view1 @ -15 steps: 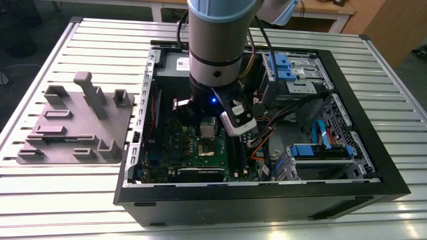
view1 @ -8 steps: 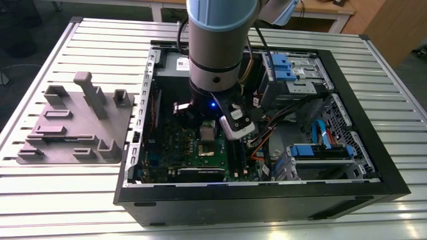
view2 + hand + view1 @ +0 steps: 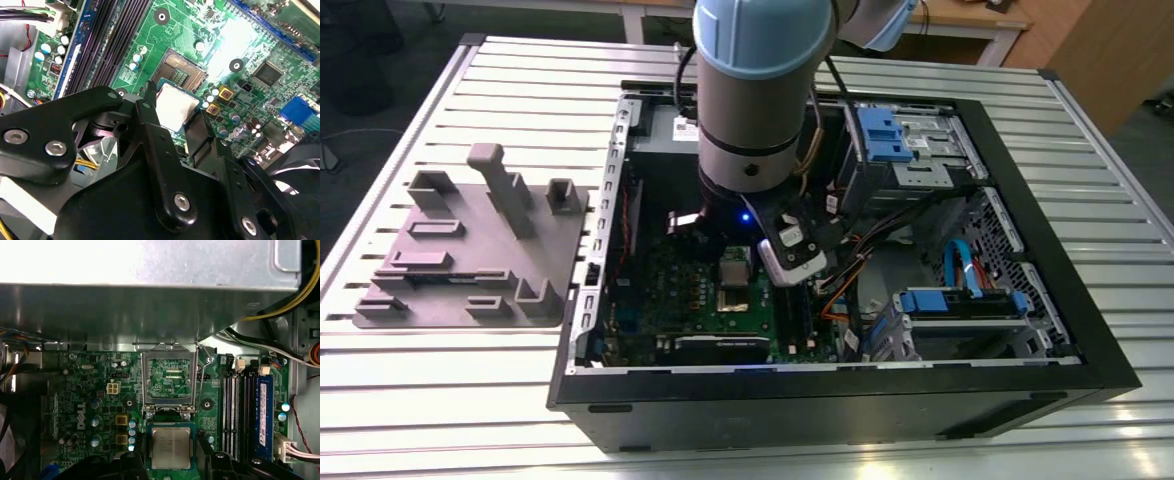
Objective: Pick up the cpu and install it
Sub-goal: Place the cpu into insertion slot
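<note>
Inside the open computer case [image 3: 854, 410], which lies on its side on the slatted metal table [image 3: 454, 400], the arm [image 3: 754, 90] reaches down over the green motherboard [image 3: 670, 300]. On the exterior view's left of the case, right beside it, a grey plastic plate [image 3: 467, 250] with upright blocks lies flat on the table.

Both wrist views show the tool [image 3: 172, 112] [image 3: 171, 457] clenched on the cpu [image 3: 175, 106] [image 3: 171, 447]. Its 2 black fingers [image 3: 150, 117] press on opposite edges of the chip, whose silvery top faces up. The cpu hangs over the motherboard [image 3: 240, 40], roughly level and just beside the socket [image 3: 182, 75]. The socket is open and bare, its contact field exposed, so the chip is not yet seated. Whether the chip's lower face touches anything cannot be told.

In the first wrist view the metal retention frame [image 3: 145, 382] stands swung up on the far side of the cpu. Dark memory slots [image 3: 235, 410] run alongside it. Beyond the board, a large grey metal box [image 3: 150, 305] spans the case.
</note>
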